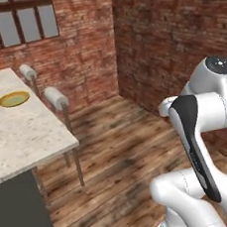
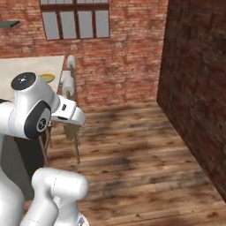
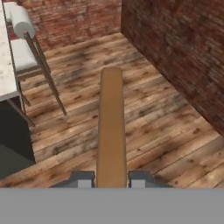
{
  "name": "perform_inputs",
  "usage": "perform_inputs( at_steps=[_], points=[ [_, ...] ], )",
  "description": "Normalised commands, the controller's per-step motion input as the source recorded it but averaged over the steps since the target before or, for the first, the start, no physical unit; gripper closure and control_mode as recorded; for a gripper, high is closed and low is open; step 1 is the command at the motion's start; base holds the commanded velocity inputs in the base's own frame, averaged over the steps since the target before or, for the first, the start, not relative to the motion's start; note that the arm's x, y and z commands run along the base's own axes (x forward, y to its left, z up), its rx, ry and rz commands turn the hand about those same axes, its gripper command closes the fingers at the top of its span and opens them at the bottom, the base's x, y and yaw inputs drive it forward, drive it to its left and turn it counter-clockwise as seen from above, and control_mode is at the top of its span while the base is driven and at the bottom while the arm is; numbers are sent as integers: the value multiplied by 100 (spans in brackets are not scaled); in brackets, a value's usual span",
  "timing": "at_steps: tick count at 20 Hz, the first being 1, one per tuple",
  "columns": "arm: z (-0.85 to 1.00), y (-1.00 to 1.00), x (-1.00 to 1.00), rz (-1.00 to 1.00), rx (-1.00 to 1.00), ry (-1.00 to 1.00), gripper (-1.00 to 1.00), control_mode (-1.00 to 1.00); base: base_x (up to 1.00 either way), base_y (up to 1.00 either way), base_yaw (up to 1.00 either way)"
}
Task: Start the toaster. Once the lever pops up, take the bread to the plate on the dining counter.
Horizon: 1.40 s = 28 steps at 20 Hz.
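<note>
In the hand view my gripper (image 3: 111,179) is shut on the bread (image 3: 111,127), a brown slice seen edge-on that reaches forward from between the two dark fingertips above the wooden floor. The plate (image 1: 13,99), yellow-rimmed with an olive centre, lies on the beige speckled dining counter (image 1: 23,135) at the left. From the right base view the plate (image 2: 47,77) sits near the counter's (image 2: 26,66) right edge, behind my arm. The toaster is out of view.
Two white-cushioned stools (image 1: 57,98) (image 1: 28,71) stand along the counter's right side; one stool (image 3: 24,39) appears at the upper left of the hand view. A brick wall (image 1: 176,33) closes the right side. Wooden floor (image 1: 124,149) lies open between them.
</note>
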Motion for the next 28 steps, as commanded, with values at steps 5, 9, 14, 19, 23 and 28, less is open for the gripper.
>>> perform_inputs(
  at_steps=[5, 9, 14, 19, 23, 28],
  points=[
    [0, 0, 0, 0, 0, 0, 100, 100, 32, -54, 70],
    [0, 0, 0, 0, 0, 0, 100, 100, 35, -56, 69],
    [0, 0, 0, 0, 0, 0, 100, 100, 37, -56, 69],
    [0, 0, 0, 0, 0, 0, 100, 100, 33, -61, 67],
    [0, 0, 0, 0, 0, 0, 100, 100, 22, -63, 67],
    [0, 0, 0, 0, 0, 0, 100, 100, 28, -74, 62]
  ],
)
